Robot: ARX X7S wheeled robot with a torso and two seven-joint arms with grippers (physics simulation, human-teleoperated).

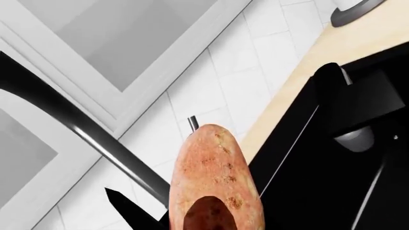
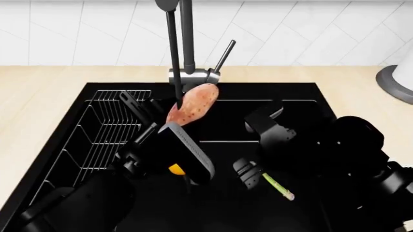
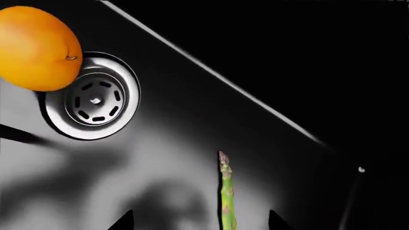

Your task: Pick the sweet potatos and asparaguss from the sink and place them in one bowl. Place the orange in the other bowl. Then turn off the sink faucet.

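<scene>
My left gripper point(image 2: 173, 116) is shut on a pinkish-orange sweet potato point(image 2: 197, 104) and holds it above the black sink point(image 2: 293, 94), close to the dark gooseneck sink faucet point(image 2: 187, 38). In the left wrist view the sweet potato point(image 1: 214, 177) fills the jaws, with the faucet pipe point(image 1: 76, 127) beside it. My right gripper point(image 3: 201, 221) is open low in the sink, a green asparagus point(image 3: 227, 196) lying between its fingertips. The asparagus point(image 2: 277, 186) also shows in the head view. The orange point(image 3: 35, 48) rests by the steel drain point(image 3: 96, 96). No bowl is in view.
A wire rack point(image 2: 103, 130) fills the sink's left side. The faucet's lever handle point(image 2: 225, 55) slants up to the right of its steel base point(image 2: 193, 76). A grey roll base point(image 2: 395, 84) stands on the wooden counter point(image 2: 38, 92) at the far right.
</scene>
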